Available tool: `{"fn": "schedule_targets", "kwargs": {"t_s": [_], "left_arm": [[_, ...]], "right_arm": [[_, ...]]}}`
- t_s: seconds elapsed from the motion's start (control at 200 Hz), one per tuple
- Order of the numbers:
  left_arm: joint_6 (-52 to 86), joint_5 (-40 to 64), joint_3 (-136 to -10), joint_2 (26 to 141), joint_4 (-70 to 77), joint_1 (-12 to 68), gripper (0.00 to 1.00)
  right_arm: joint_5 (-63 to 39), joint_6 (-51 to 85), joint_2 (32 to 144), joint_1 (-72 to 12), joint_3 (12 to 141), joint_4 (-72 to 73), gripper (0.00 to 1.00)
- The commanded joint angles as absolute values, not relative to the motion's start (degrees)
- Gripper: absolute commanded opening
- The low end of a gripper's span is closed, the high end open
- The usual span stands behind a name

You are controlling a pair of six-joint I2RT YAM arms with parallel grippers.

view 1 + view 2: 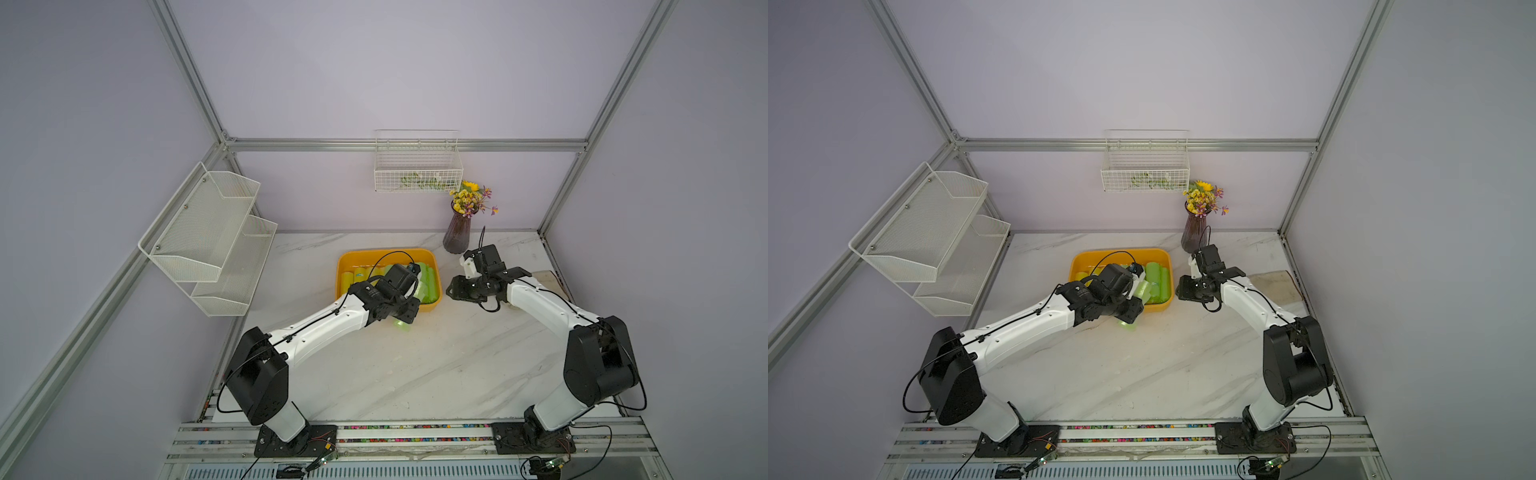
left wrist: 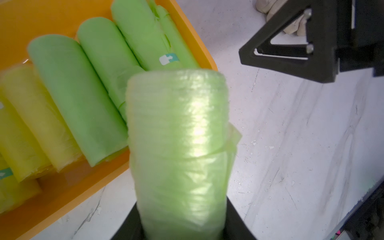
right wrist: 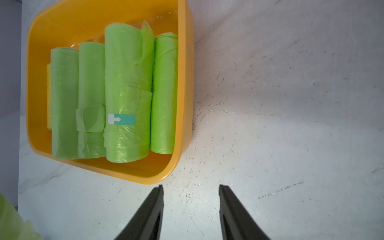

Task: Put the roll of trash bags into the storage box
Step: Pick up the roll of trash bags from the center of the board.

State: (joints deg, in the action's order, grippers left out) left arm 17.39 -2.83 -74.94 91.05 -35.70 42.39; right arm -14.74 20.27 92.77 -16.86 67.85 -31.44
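The storage box (image 1: 344,258) (image 1: 1076,261) is a shallow orange-yellow tub at the back middle of the marble table. Several green rolls (image 3: 128,93) and yellow rolls (image 2: 31,124) lie side by side in it. My left gripper (image 2: 182,220) is shut on a translucent green roll of trash bags (image 2: 180,145) (image 1: 1142,289). The held roll reaches across the box's near rim (image 2: 72,197) at its right end. My right gripper (image 3: 191,187) (image 1: 455,291) stands open just right of the box rim (image 3: 186,83), low over bare table, nothing between its fingers.
A purple vase of flowers (image 1: 457,232) stands behind the right arm. A white wire basket (image 1: 417,166) hangs on the back wall and a white mesh two-tier shelf (image 1: 208,237) on the left wall. A pale cloth (image 1: 548,278) lies at the right table edge.
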Motion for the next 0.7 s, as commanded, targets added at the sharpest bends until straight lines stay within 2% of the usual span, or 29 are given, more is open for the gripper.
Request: {"fn": "schedule_targets", "kwargs": {"t_s": [0.0, 0.47, 0.695], "left_arm": [[18.07, -2.46, -76.89, 86.96, -33.16, 38.11, 0.40], [21.47, 2.14, -77.16, 87.60, -35.03, 20.59, 0.40], [22.16, 6.41, -79.86, 91.98, -34.54, 16.85, 0.41]], "right_arm": [[-14.53, 20.21, 90.57, -16.45, 66.71, -30.96, 0.49], [-14.06, 20.39, 89.87, -16.48, 66.17, -31.14, 0.49], [-14.00, 20.39, 89.45, -16.50, 65.63, -31.11, 0.48]]}}
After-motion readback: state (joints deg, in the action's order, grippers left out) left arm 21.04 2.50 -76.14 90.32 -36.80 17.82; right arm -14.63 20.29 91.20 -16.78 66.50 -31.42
